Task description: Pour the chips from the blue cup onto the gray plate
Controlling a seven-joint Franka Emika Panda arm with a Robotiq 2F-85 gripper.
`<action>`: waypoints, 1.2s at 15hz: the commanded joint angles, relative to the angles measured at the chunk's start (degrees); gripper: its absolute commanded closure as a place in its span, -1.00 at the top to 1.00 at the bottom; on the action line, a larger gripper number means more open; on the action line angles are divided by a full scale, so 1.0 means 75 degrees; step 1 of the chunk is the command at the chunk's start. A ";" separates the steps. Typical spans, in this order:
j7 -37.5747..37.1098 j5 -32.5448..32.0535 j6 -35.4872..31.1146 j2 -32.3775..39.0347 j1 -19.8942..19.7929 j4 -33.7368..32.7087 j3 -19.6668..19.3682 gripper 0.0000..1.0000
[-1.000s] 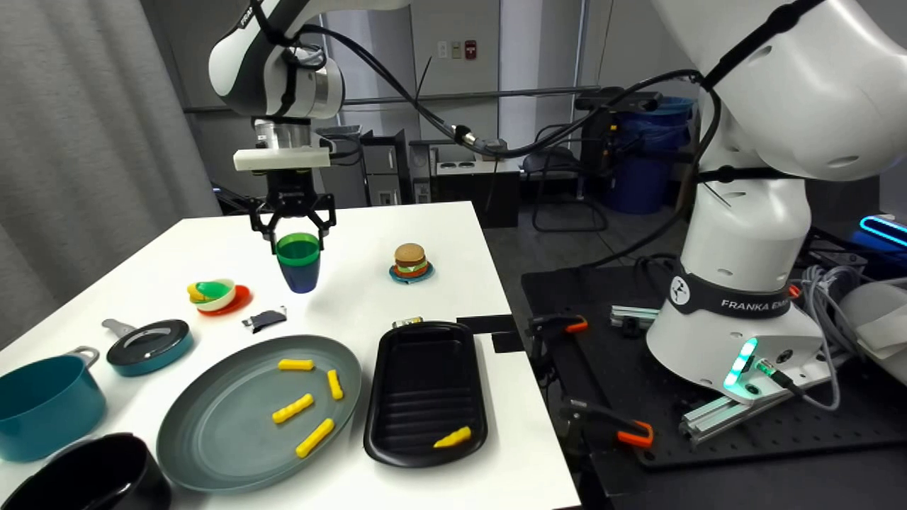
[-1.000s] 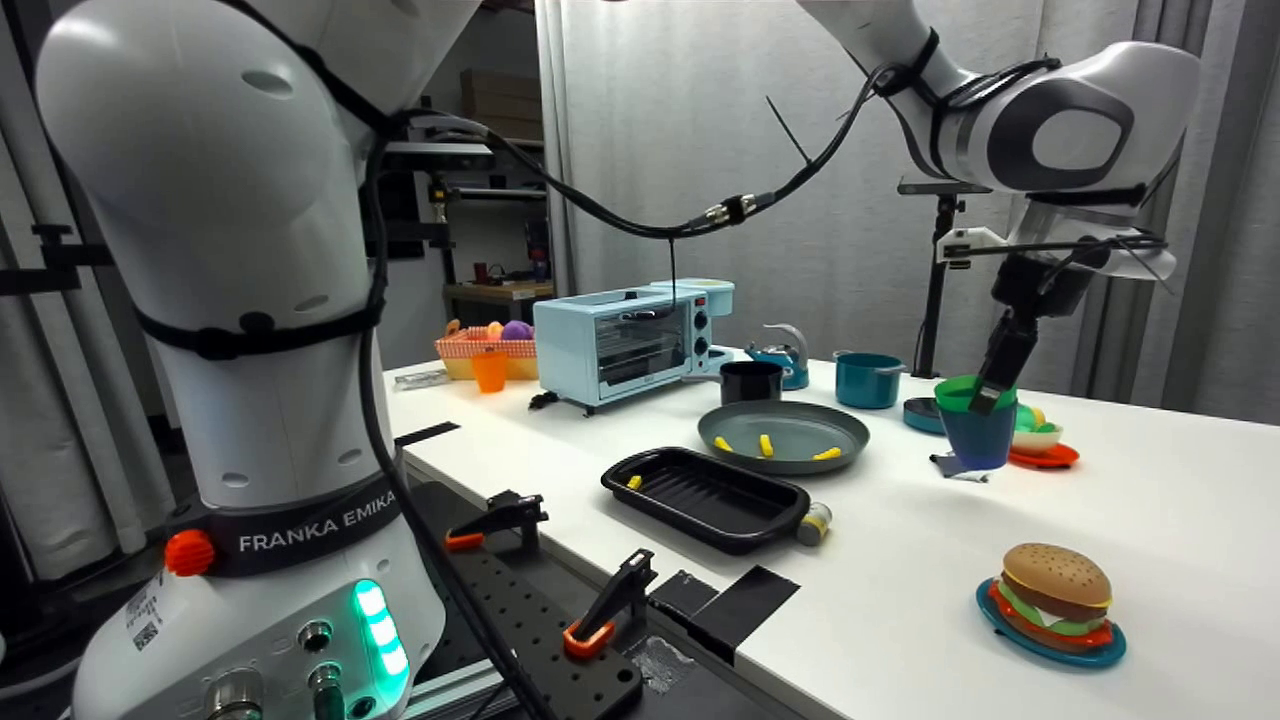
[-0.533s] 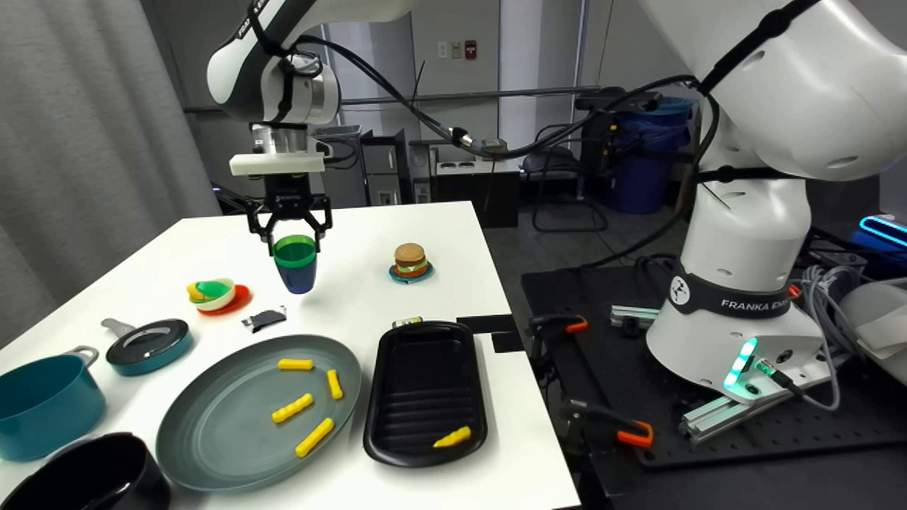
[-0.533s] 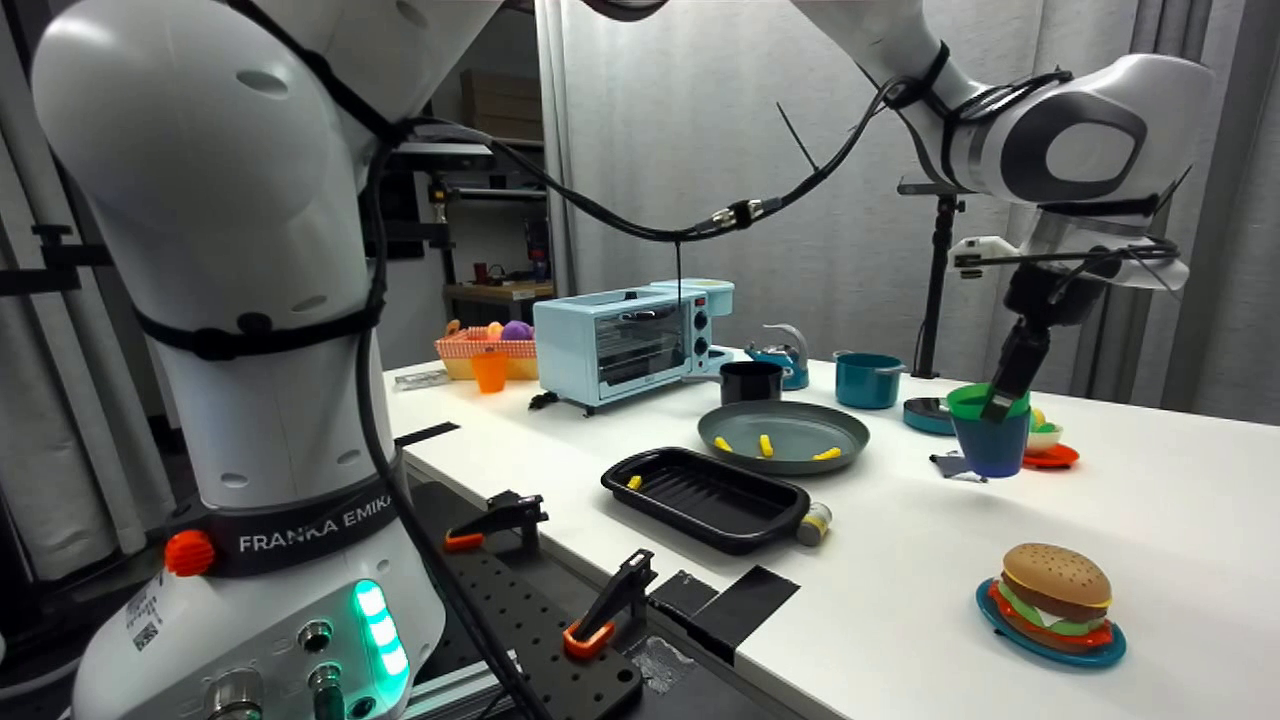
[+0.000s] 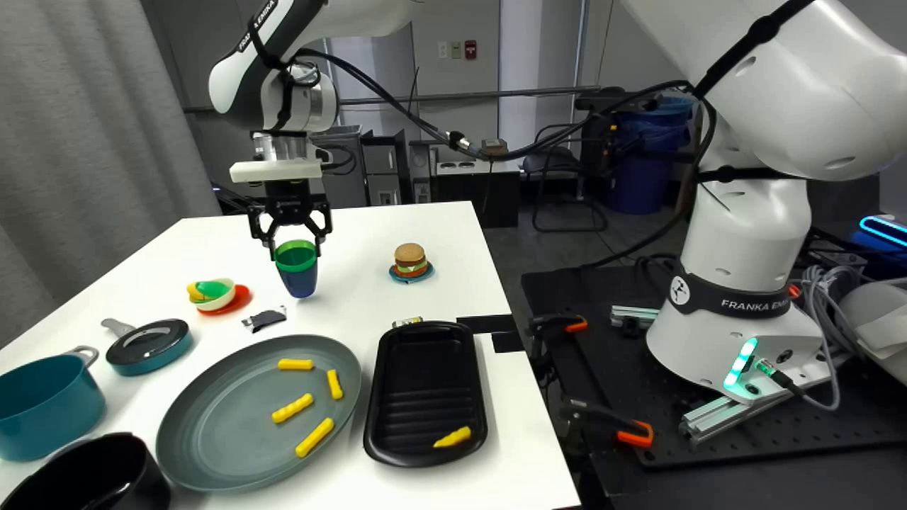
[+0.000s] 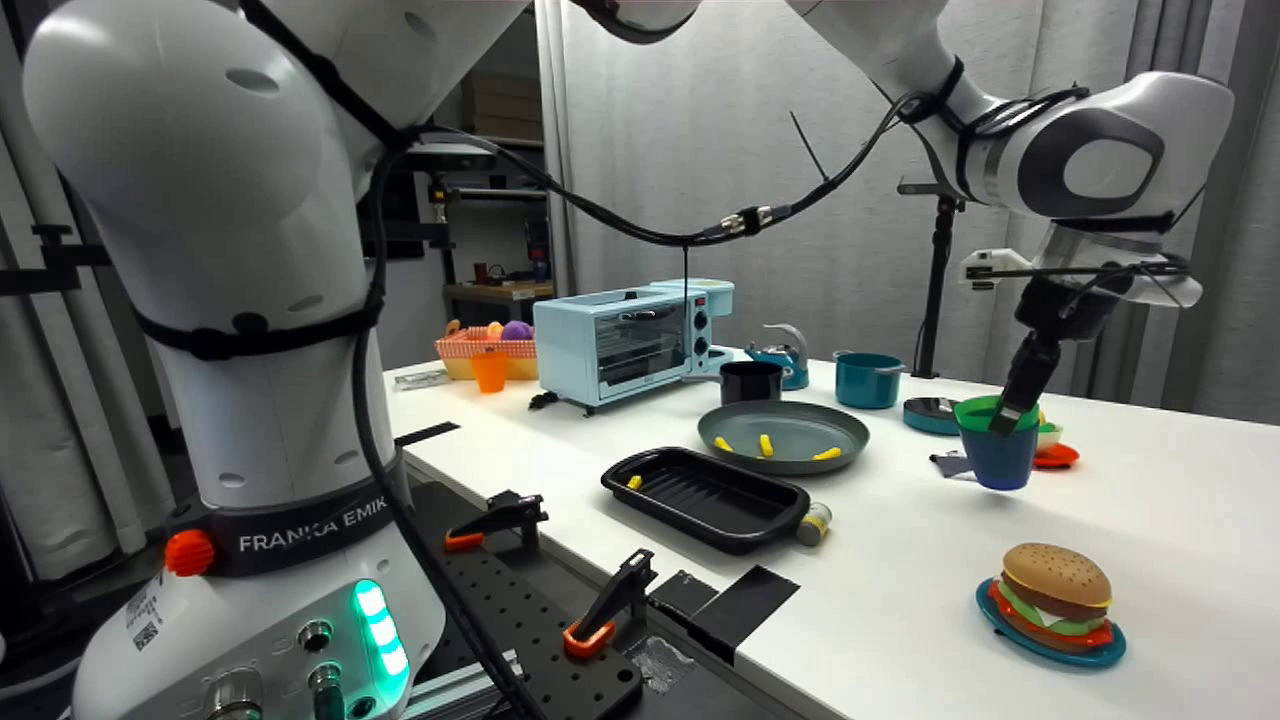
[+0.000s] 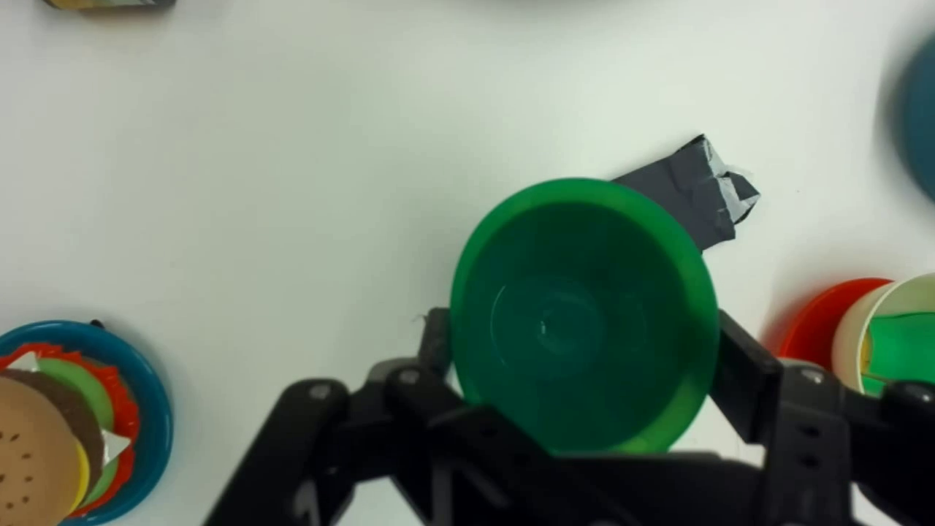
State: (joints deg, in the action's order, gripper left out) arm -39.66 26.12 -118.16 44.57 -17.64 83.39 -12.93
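White jointed arm [image 6: 1090,150] stretched out over the white table [image 5: 368,297], wrist bent so the black two-fingered gripper [image 5: 296,249] points down, leaning a little in an exterior view. Claw pinching a round plastic cup [image 5: 297,273], green at the rim, blue below; one finger against each outer side, near the rim. Cup roughly upright, apart from the large round gray-green plate [image 5: 212,425] with raised rim. Base not touching the table.

Wrist view alone looks straight down into the cup: smooth green inside. Exterior views differ on the plate: four short yellow stick-like chips [image 5: 292,409] made out, or three. Another chip [image 5: 453,437] in the black rectangular ribbed tray [image 5: 418,368], in both. Pale-blue toaster oven [image 6: 620,345], orange plastic tumbler [image 6: 489,371] and red-checked basket [image 6: 463,367] show in an exterior view only.

On the table: black tape [image 5: 489,324] at the edge; toy hamburger [image 6: 1058,592] on a small teal-blue saucer [image 6: 1090,655]; crumpled dark wrapper [image 7: 683,193], partly hidden by the cup in the wrist view; teal-blue pot [image 5: 57,418] and black pot [image 5: 145,471] near the plate. Room: gray curtain [image 5: 85,113], blue bin [image 5: 648,159] standing back from the table.
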 commanded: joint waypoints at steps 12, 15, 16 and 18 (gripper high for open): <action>-0.0410 0.0009 0.0966 0.0641 -0.0408 -0.1191 0.0207 1.00; -0.0398 0.0042 0.1142 0.0641 -0.0467 -0.1303 0.0218 1.00; -0.0395 0.0048 0.1204 0.0636 -0.0488 -0.1333 0.0218 1.00; -0.0393 0.0062 0.1266 0.0621 -0.0526 -0.1381 0.0218 1.00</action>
State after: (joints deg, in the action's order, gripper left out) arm -41.31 26.12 -111.94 47.95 -19.85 76.73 -12.35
